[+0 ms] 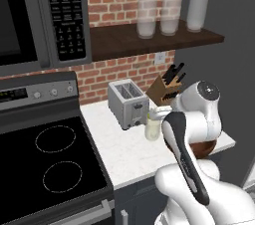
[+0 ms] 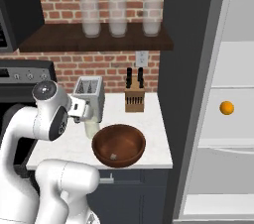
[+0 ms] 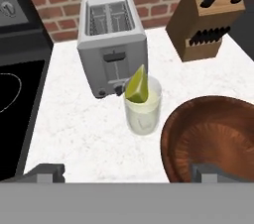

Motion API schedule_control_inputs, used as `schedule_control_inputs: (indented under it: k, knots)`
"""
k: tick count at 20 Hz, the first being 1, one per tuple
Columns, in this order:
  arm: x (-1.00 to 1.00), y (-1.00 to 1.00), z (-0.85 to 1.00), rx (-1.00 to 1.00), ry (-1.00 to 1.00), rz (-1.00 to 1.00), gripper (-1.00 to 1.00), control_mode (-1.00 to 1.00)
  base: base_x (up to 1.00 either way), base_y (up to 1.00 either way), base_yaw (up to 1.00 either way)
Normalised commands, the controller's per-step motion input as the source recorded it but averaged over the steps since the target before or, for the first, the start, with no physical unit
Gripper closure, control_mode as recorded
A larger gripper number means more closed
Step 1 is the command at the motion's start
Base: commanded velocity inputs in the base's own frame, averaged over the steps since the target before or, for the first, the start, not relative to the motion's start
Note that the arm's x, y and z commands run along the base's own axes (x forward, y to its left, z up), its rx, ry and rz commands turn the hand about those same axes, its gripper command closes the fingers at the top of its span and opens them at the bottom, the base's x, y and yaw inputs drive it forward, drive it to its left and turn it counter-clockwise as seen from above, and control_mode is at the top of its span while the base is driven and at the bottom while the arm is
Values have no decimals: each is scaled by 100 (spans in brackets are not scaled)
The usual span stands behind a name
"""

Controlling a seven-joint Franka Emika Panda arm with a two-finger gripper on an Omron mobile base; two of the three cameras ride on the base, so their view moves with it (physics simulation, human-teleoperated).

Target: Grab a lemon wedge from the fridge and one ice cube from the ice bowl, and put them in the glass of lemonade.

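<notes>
The glass of lemonade [image 3: 142, 111] stands on the white counter in front of the toaster. A pale yellow-green lemon wedge [image 3: 136, 86] sits in its mouth, tip above the rim. My gripper [image 3: 128, 172] hangs above and just in front of the glass, open wide with nothing between its fingertips [image 3: 47, 171]. To the right of the glass is the ice bowl [image 3: 213, 134], a wide brown wooden bowl [image 2: 119, 144] with a small whitish ice cube [image 2: 114, 156] on its bottom. The fridge [image 2: 238, 59] stands open at the right. The glass [image 1: 152, 129] also shows under my hand.
A silver toaster [image 3: 113, 44] stands behind the glass and a wooden knife block [image 3: 208, 25] at the back right. The black stove [image 1: 50, 164] lies left of the counter. An orange ball-shaped fruit [image 2: 226, 108] sits on a fridge shelf. Tall frosted glasses [image 2: 118, 14] line the wall shelf.
</notes>
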Motion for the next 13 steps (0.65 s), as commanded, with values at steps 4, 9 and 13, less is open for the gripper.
schedule_control_inputs:
  k: [4,9,13]
  knots:
    - [-3,-1,51,5,0,0,-100,-100,0,0,0]
    - [-2,0,69,6,0,0,-100,-100,0,0,0]
    - [-32,-3,46,9,0,0,-100,-100,0,0,0]
